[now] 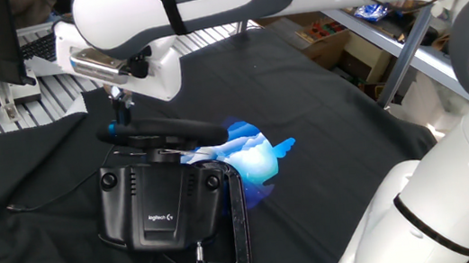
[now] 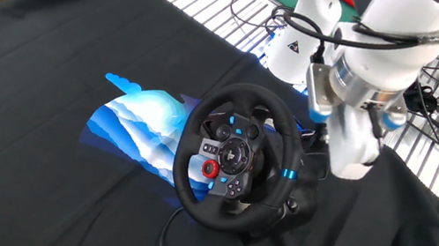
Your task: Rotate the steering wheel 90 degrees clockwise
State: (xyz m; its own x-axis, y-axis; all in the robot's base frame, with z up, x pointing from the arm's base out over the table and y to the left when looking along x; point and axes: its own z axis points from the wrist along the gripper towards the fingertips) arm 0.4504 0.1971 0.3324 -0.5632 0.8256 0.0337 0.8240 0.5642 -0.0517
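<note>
The steering wheel (image 2: 236, 154) is being shown mounted on its Logitech base (image 1: 164, 204) mid-table, its blue stripe at the right. The gripper (image 1: 121, 108) is being held at the rim's far edge; the fingers are shut. A firm pinch on the rim is being called for, with the arc followed around the hub.

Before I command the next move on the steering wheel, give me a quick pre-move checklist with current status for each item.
1. Tool at the steering wheel rim: ok, it sits at the rim's far end, near the blue stripe.
2. Firm grip on the rim: cannot tell, neither view shows whether the rim is between the fingers.
3. Stripe position: ok, it shows at the rim's right side, readable as a rotation reference.
4. Base held down: ok, the C-clamp is on it.
5. Cable clear of the rim: ok, it lies on the black cloth beside the base.
</note>
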